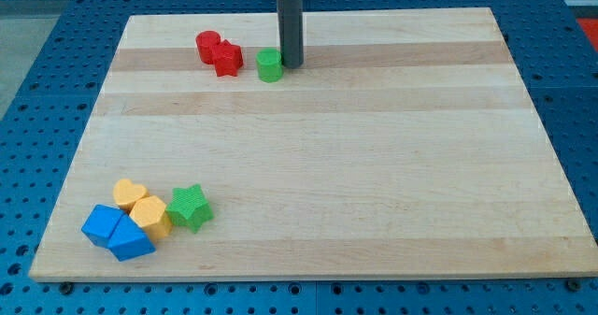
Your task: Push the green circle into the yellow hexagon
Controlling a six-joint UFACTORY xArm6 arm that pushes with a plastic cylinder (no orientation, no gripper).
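The green circle (269, 64) stands near the view's top, left of centre. My tip (291, 66) is right beside it on its right, touching or nearly touching. The yellow hexagon (149, 216) lies at the view's bottom left, far from the green circle. It sits in a cluster, with a yellow heart (129, 193) above it and a green star (190, 207) to its right.
Two blue blocks (116, 233) lie against the yellow hexagon's lower left. A red circle (207, 45) and a red star (226, 57) sit together just left of the green circle. The wooden board (374, 165) rests on a blue perforated table.
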